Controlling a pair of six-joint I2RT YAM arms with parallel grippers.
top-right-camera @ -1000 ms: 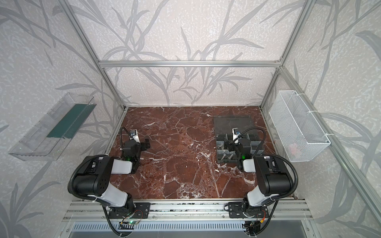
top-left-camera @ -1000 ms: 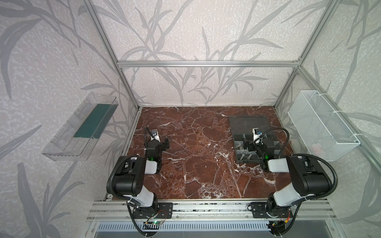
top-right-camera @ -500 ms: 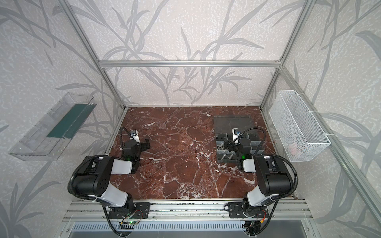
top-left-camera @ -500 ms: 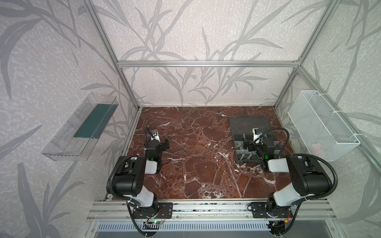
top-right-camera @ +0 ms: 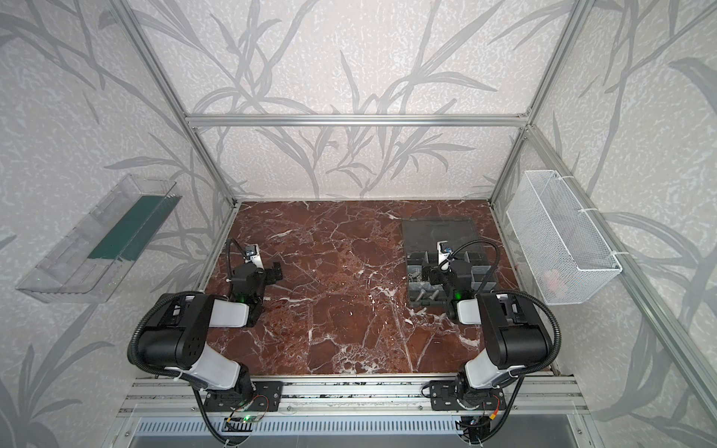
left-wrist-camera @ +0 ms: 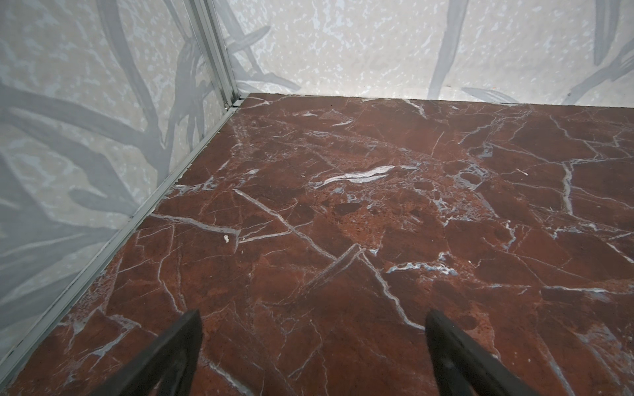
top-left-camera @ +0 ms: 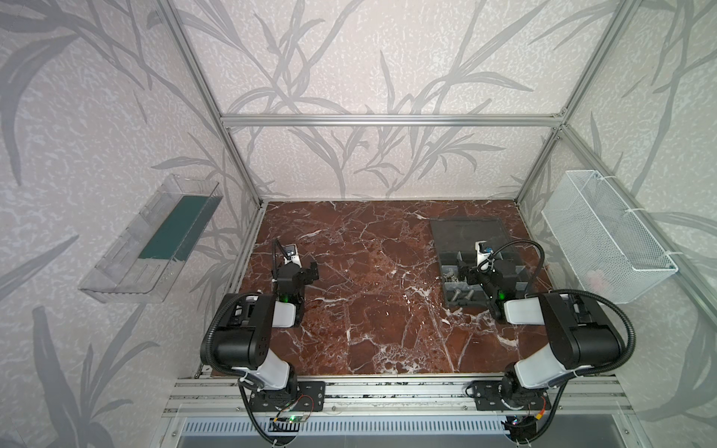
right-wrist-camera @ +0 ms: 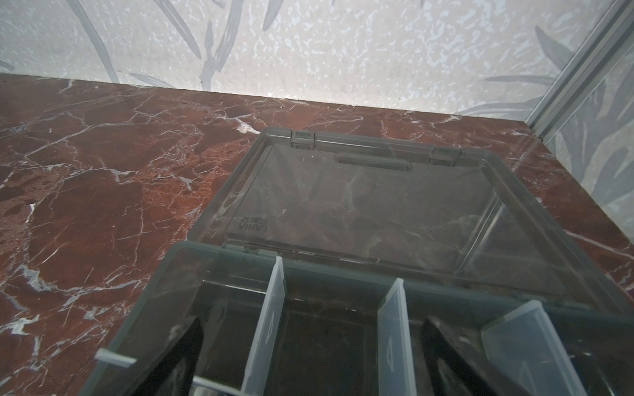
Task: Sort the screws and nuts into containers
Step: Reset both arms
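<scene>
1. Looking into the containers [right-wrist-camera: 322,346], I see smoky grey translucent plastic compartments, rectangular, split by pale frosted dividers [right-wrist-camera: 271,308]. They sit on the right of the veined red-brown marble table [left-wrist-camera: 343,205].
2. Their flat lid [right-wrist-camera: 377,212] lies open on the far side. Its moulded lettering shows mirrored, and I read it as AIRAJ.
3. Silver screws [top-left-camera: 461,296] lie in the near-left compartments.
4. My right gripper [right-wrist-camera: 308,349] hangs over the compartments with its black fingers spread wide and nothing between them.
5. My left gripper [left-wrist-camera: 312,343] is spread wide over bare marble at the left.
</scene>
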